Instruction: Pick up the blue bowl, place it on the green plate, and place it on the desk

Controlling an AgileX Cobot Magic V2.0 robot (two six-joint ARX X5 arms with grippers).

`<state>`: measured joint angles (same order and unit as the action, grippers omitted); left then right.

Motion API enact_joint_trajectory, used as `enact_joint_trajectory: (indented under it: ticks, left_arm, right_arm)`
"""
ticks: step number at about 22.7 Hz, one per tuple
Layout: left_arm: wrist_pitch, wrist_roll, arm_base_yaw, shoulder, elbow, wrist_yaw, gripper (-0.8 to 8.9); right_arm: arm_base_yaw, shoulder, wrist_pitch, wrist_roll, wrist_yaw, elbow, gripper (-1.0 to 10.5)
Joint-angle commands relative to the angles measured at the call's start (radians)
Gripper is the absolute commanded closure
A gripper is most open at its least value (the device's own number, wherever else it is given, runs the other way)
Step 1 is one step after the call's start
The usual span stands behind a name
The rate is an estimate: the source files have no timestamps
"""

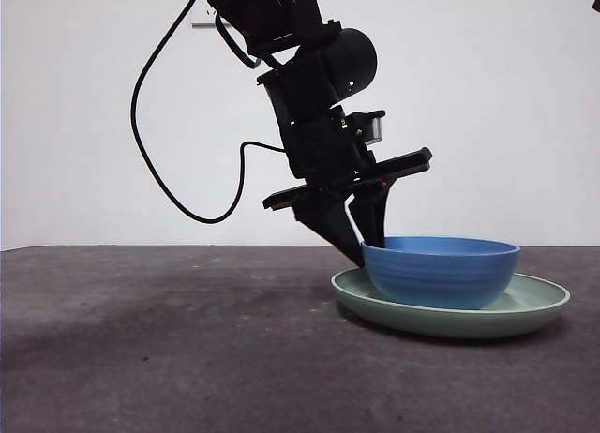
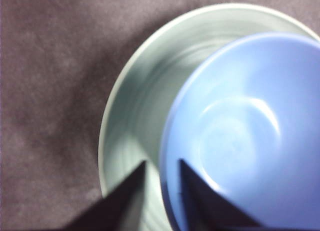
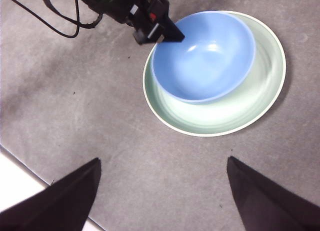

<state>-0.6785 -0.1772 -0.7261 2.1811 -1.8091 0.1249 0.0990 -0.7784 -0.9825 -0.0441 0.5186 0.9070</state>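
Note:
The blue bowl [image 1: 441, 269] sits in the green plate [image 1: 534, 302], off toward the plate's left side, on the desk [image 1: 169, 349]. My left gripper [image 1: 368, 250] reaches down at a slant from the upper left onto the bowl's left rim. In the left wrist view one jaw is outside the bowl [image 2: 240, 131] over the plate [image 2: 135, 116] and the other inside, and the gripper [image 2: 162, 162] is opening at the rim. My right gripper [image 3: 163, 159] is open and empty, high above the desk, apart from the bowl [image 3: 205, 61] and plate [image 3: 250, 106].
The left arm's black cable [image 1: 150, 142] loops down to the left of the arm. The desk's pale edge [image 3: 15, 181] shows in the right wrist view. A white wall stands behind the desk.

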Motion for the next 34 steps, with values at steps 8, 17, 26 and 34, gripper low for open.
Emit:
enact_joint_trajectory:
  ticks: [8, 17, 26, 34]
  left_arm:
    - [-0.02, 0.001, 0.008, -0.074, -0.034, -0.002, 6.19]
    - [-0.058, 0.013, 0.14, -0.471, -0.034, 0.071, 6.19]
    - [-0.036, 0.091, 0.264, -0.878, 0.368, 0.176, 6.2]
    - [0.066, 0.113, 0.267, -1.148, 0.861, 0.434, 6.23]
  right_arm:
    - [0.003, -0.005, 0.01, 0.011, -0.029, 0.017, 5.4]
    - [0.003, -0.005, 0.01, 0.011, -0.029, 0.017, 5.4]
    - [0.003, -0.005, 0.01, 0.011, -0.029, 0.017, 5.4]
    - [0.003, -0.005, 0.01, 0.011, -0.029, 0.017, 5.4]
